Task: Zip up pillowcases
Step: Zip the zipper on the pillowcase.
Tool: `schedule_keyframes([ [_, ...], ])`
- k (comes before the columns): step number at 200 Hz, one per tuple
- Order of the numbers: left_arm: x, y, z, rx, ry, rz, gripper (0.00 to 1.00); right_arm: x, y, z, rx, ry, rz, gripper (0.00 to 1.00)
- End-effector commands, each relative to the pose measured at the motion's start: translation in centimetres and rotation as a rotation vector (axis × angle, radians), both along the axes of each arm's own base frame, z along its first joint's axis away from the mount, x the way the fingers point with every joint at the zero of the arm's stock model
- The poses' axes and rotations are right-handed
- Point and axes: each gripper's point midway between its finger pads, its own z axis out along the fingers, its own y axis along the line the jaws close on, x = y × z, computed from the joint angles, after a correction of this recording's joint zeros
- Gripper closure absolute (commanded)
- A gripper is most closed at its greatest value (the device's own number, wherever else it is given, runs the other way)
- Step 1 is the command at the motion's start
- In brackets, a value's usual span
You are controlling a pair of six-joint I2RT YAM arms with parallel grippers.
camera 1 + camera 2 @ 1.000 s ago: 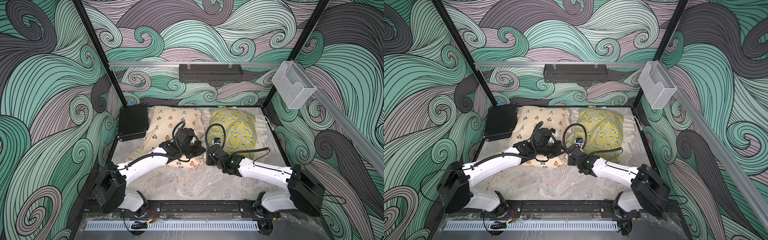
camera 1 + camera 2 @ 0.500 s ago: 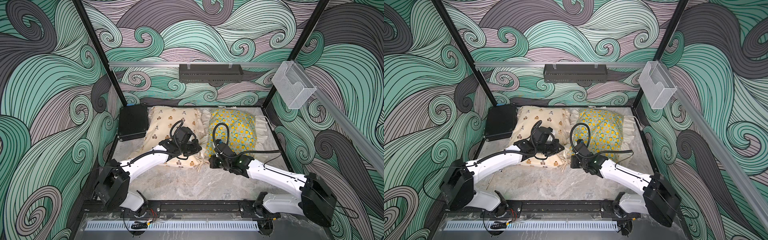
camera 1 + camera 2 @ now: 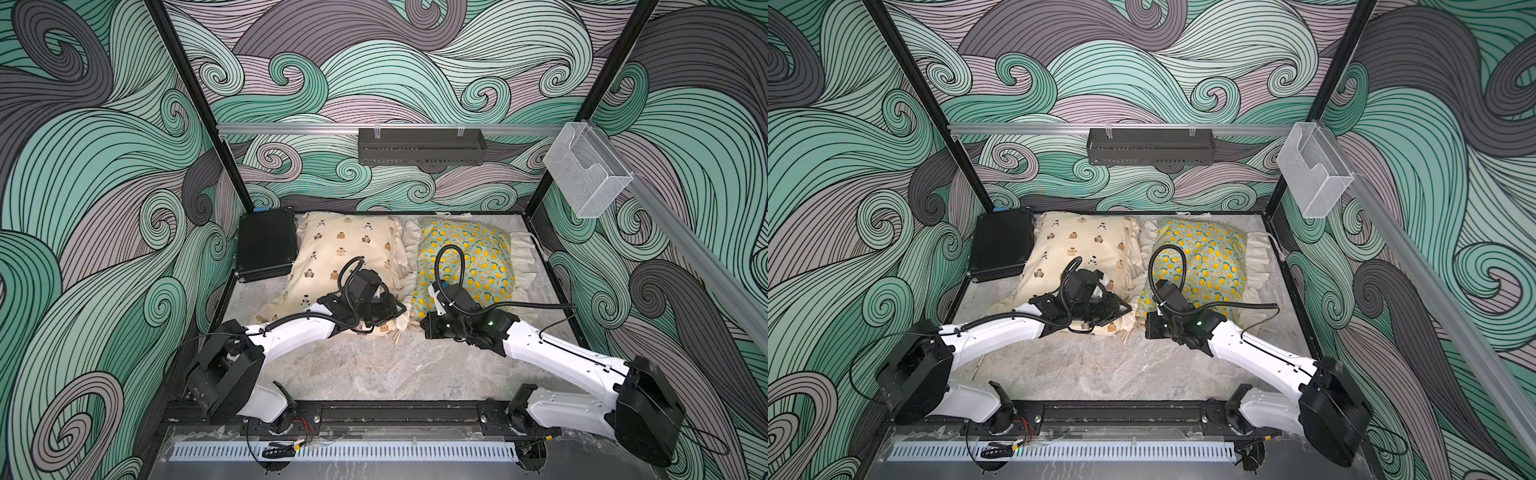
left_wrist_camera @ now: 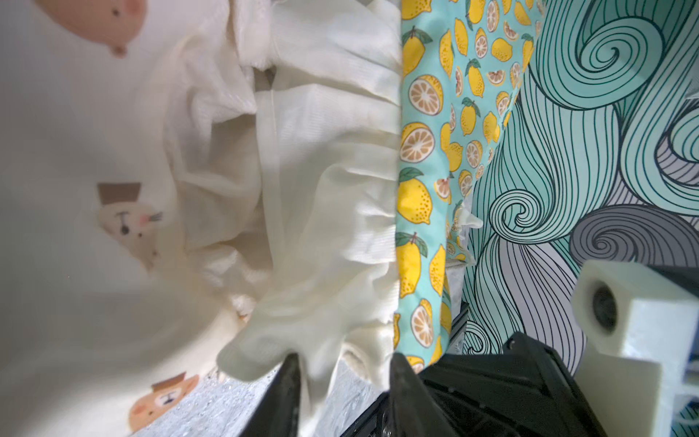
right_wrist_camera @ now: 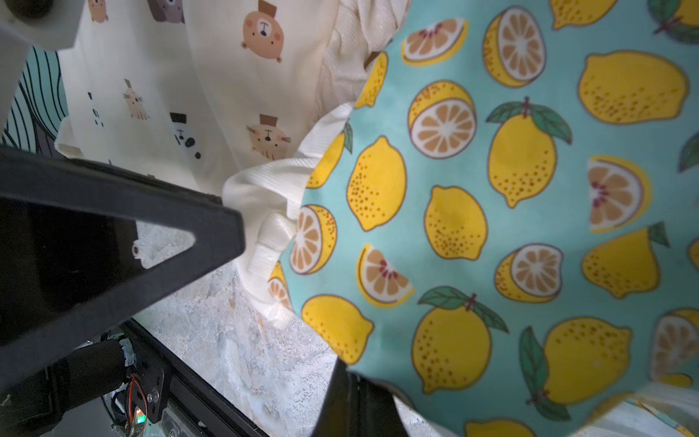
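Now the bear pillowcase (image 3: 345, 245) lies on the bench (image 3: 374, 365) just beside the black ribbed case (image 3: 266, 245). The lemon pillowcase (image 3: 469, 253) touches it on the side away from that case. On the left gripper (image 4: 344, 365) the fingers (image 4: 287, 393) stand apart, with a cream ruffle (image 4: 333, 227) hanging loose between them. The right gripper (image 3: 424, 327) is closed at the lemon pillowcase's edge; cloth hides whether it pinches anything.
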Motion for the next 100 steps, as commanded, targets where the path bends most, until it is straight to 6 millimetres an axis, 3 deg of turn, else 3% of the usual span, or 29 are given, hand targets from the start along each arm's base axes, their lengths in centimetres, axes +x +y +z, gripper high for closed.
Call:
schedule_keyframes([
  [1,0.0,-1.0,2.7,-0.099,-0.012,0.017,0.52,-0.6,-0.5,0.0,0.001,0.013,0.016,0.97],
  [50,-0.2,-1.9,2.3,-0.156,0.026,0.043,0.32,-0.6,-0.4,0.6,0.017,0.007,0.018,0.97],
  [77,0.2,-2.4,2.7,-0.184,0.019,0.062,0.30,-0.6,-0.2,1.0,0.034,0.010,0.023,0.97],
  [81,0.4,-2.5,1.6,-0.167,0.036,0.071,0.31,-0.7,-0.1,1.1,0.037,0.010,0.025,0.97],
  [100,0.8,-3.1,1.3,-0.180,0.043,0.077,0.32,-0.8,0.1,1.3,0.048,0.014,0.029,0.97],
])
